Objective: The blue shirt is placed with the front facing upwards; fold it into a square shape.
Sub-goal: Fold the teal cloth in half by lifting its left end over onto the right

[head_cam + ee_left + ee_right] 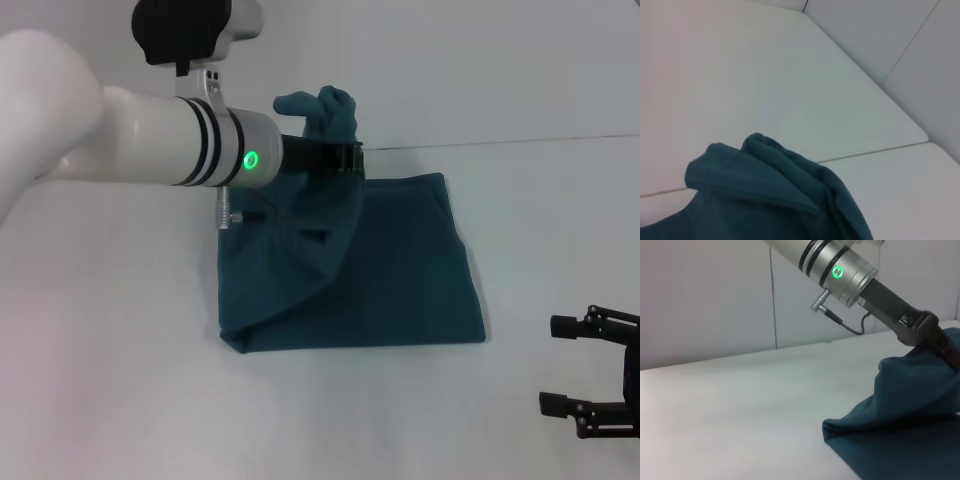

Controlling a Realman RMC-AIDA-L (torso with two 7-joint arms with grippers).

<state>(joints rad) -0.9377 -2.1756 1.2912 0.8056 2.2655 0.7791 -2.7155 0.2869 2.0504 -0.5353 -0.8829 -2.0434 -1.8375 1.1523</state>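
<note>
Right gripper [590, 403] idle; left gripper [345, 158] lifts blue shirt [400, 270] edge.

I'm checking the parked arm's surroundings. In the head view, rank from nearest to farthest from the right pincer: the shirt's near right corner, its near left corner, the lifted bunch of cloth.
From the right pincer, parked at the table's right edge:
1. Near right corner of the blue shirt, closest.
2. Near left corner, across the front edge.
3. Lifted bunch, far side, held by the left pincer.
</note>
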